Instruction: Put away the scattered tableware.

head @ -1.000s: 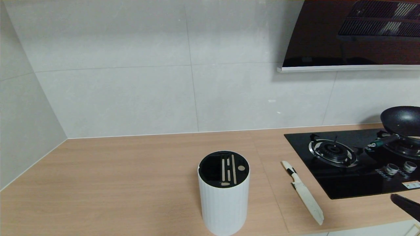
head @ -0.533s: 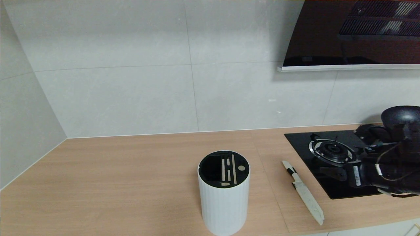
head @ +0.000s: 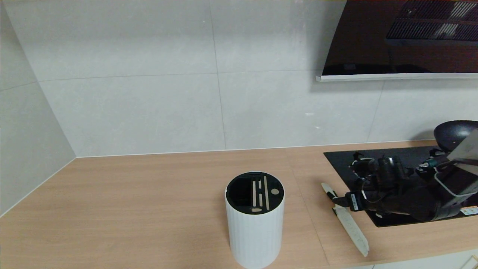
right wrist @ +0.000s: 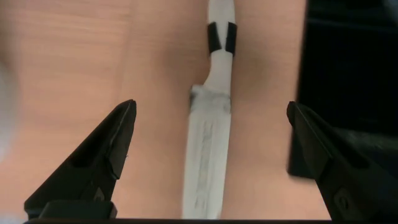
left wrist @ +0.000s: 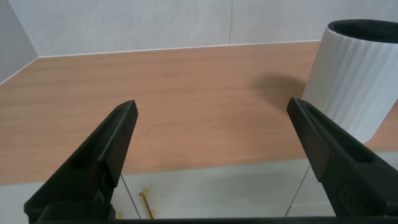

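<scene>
My left hand (left wrist: 211, 111) hangs at the near edge of the wooden tabletop (head: 149, 194), its fingers spread wide apart. Just beyond it to the right stands the knife holder (head: 254, 220), a white ribbed cylinder set upright near the front edge. Its black top has a square opening and several narrow slots.

Right of the holder, and well apart from it, the knife (head: 351, 228) lies flat on the tabletop, just beside the left edge of the gas hob (head: 377, 218). Its pale handle with a black band points to the far side. The white blade runs toward the near edge, its tip angled a little to the right.

My right hand (right wrist: 211, 111) is over the knife where handle meets blade. Its fingers are apart, one on each side of the knife, and I cannot tell whether they touch it.

Far right, a black wok (head: 453, 134) sits on the hob's right burner, under a dark range hood (head: 373, 41).
</scene>
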`<state>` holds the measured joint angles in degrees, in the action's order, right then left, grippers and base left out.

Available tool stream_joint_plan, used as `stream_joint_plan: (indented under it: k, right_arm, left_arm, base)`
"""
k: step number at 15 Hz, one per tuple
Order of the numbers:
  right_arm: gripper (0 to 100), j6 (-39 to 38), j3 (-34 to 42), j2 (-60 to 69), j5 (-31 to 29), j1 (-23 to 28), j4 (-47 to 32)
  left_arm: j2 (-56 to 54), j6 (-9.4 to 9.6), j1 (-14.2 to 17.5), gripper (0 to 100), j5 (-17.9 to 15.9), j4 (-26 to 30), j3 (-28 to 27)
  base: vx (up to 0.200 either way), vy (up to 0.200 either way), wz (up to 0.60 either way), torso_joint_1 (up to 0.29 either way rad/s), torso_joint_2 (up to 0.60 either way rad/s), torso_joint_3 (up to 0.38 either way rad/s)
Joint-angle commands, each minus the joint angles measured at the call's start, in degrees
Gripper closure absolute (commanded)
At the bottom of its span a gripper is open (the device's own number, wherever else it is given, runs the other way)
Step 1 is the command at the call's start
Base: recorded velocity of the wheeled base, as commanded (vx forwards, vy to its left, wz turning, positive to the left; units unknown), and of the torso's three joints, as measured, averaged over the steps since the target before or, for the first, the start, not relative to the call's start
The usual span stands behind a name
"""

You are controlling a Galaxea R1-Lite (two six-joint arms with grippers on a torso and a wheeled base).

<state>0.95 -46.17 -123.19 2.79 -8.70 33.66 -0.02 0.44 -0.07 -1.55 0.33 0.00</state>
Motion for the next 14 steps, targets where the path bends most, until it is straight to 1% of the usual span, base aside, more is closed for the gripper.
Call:
stream_joint_plan:
  k: [1,13,14]
  right_arm:
    - [0,0.10,-1.30,-7.77,-1.30,-0.35,2.64]
    - [0,-0.07,-4.11,-11.20,-2.70,-0.35,2.99]
    - [100,0.02,-4.20,-11.29,-2.79,-0.44,2.99]
  left_arm:
    - [0.02,0.00,-0.01,0,0.05,0.02,0.00]
    - [0.02,0.00,-0.01,0,-0.03,0.02,0.00]
    - [0.02,0.00,-0.01,0,-0.03,0.02,0.00]
  base:
    - [0.000,0.000,0.00,0.000,0.00,0.000]
    - [0.000,0.000,0.00,0.000,0.00,0.000]
    - [0.000,0.000,0.00,0.000,0.00,0.000]
